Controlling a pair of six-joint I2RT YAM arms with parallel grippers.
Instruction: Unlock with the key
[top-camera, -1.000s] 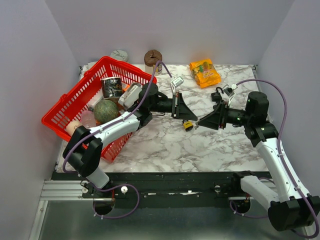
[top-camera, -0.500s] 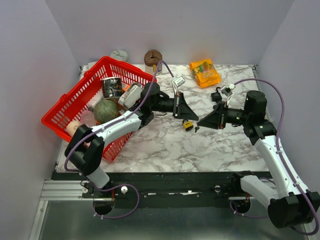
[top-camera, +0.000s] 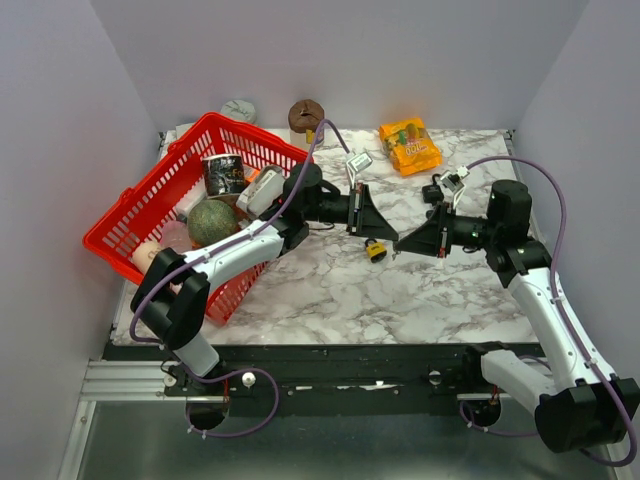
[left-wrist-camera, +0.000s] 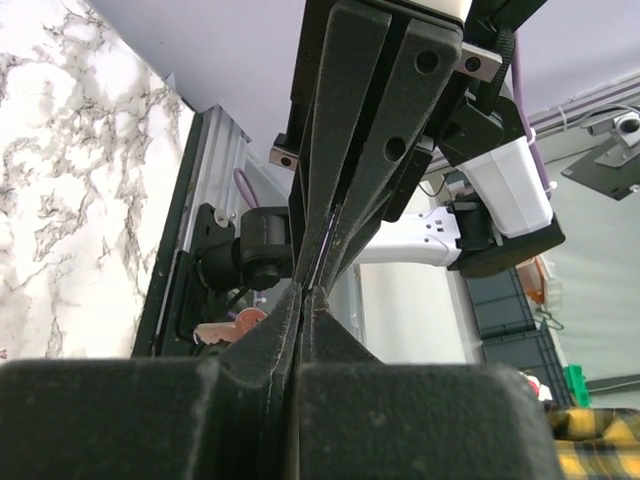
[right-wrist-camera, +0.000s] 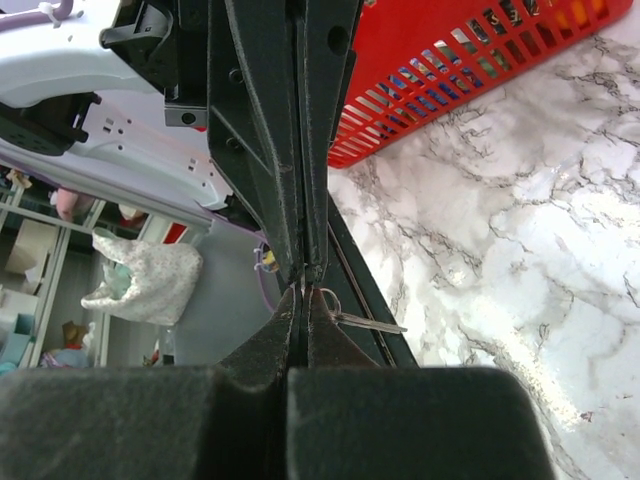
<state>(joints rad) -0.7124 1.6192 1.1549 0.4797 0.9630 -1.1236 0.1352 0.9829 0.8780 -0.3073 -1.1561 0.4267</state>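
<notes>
My two grippers meet tip to tip above the middle of the marble table. The left gripper (top-camera: 390, 236) (left-wrist-camera: 305, 290) is shut, and so is the right gripper (top-camera: 399, 243) (right-wrist-camera: 303, 285). A small key bunch sits pinched where the tips meet. In the right wrist view a wire ring and a silver key (right-wrist-camera: 368, 322) stick out beside the tips. A copper-coloured key (left-wrist-camera: 226, 328) pokes out in the left wrist view. The yellow and black padlock (top-camera: 375, 250) is just below the tips; whether it rests on the table or hangs is unclear.
A red basket (top-camera: 118, 220) with a green ball (top-camera: 212, 222) and other items stands at the left. An orange snack bag (top-camera: 410, 146) and a brown ring-shaped object (top-camera: 305, 115) lie at the back. A small white camera sits on the left gripper.
The right gripper has closed its jaws at the left gripper's tips, on the key bunch. Both arms have barely shifted, and the padlock stays where it was.
</notes>
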